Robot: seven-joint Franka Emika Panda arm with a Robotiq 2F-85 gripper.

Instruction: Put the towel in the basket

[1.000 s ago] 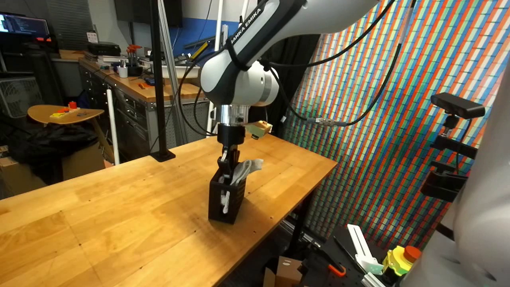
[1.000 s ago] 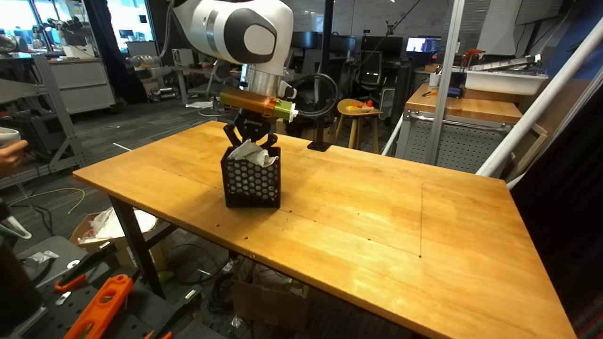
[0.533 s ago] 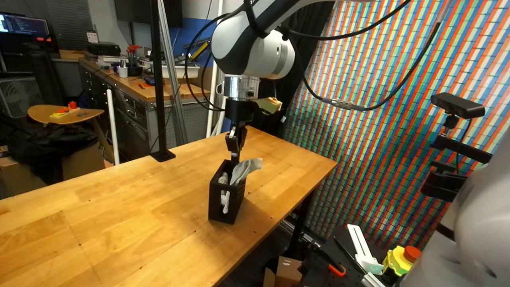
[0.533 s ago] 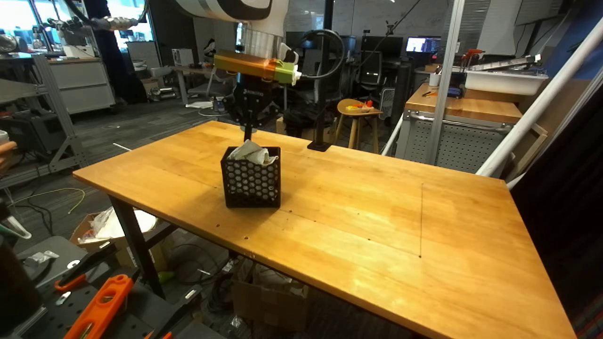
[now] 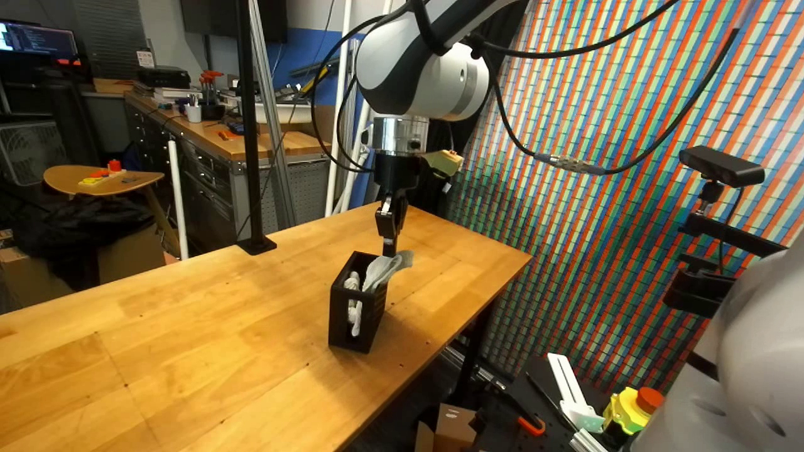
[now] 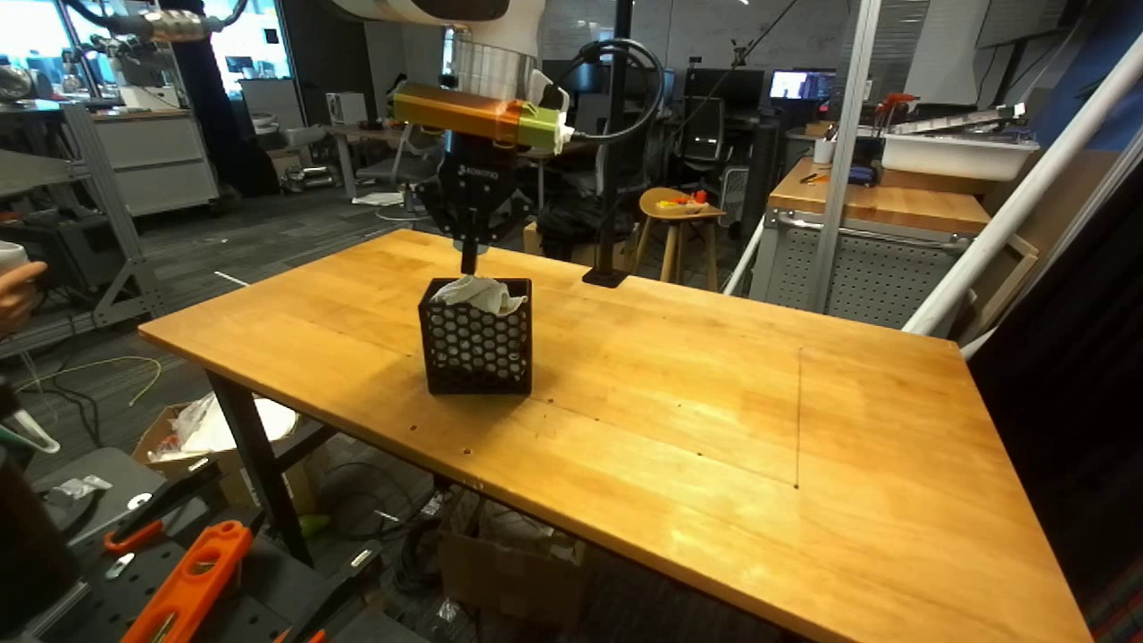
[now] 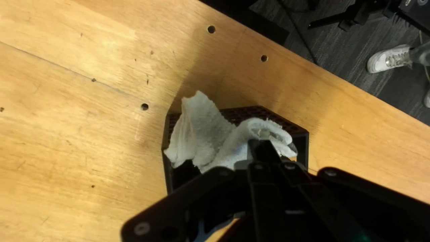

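White towel (image 7: 205, 127) sticks out past the basket (image 7: 304, 144) at 11 o'clock, wrist view; our hand (image 6: 469, 266) is clenched on nothing, so we'd gently poke it toward 5.

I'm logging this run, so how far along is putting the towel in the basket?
Looks done: the towel sits in the basket, showing through its side slot. In progress: the hand is shut just above and seems to hold nothing; I can't tell whether it touches the towel. Left: perhaps a tuck for the part poking past the rim in the wrist view, then moving the hand clear.
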